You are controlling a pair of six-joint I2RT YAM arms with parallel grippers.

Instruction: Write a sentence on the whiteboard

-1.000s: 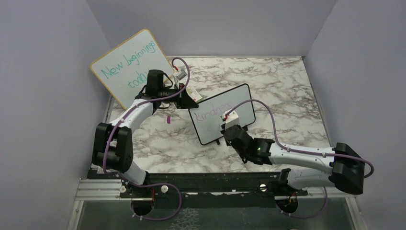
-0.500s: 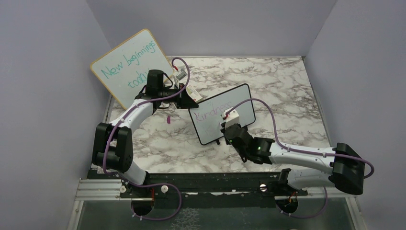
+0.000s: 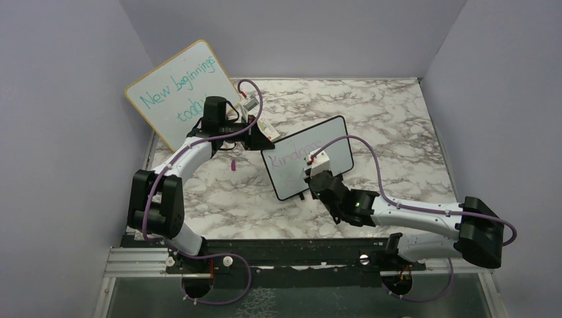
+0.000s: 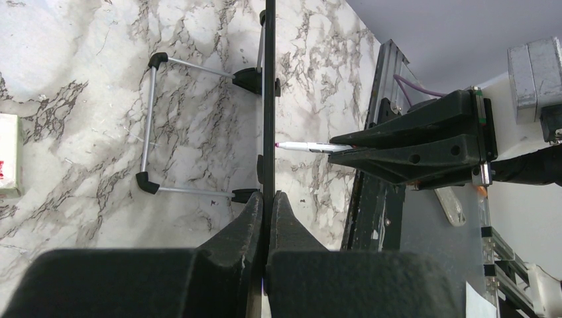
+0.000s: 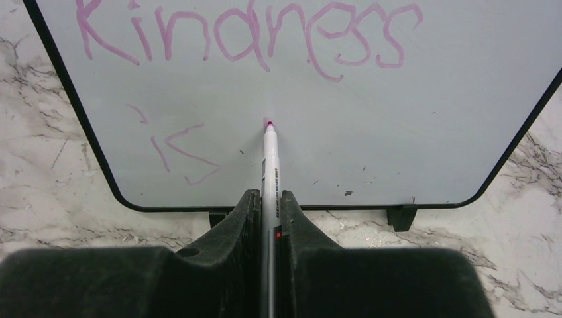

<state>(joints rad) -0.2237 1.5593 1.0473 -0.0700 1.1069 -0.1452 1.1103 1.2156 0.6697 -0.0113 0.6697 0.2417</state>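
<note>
Right wrist view: whiteboard (image 5: 411,119) stands upright mid-bench (image 5: 40,199), and the sentence (image 5: 245,33) reads "Kindness is". Pink marker (image 5: 270,159) tip touches the board just right of "is", right gripper (image 5: 269,197) jaws clamped tight on its barrel. Left gripper (image 4: 267,197) jaws pinch the board's edge.

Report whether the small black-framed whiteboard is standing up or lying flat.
Standing up: the whiteboard rests on its black feet, left gripper clamping its edge.
</note>
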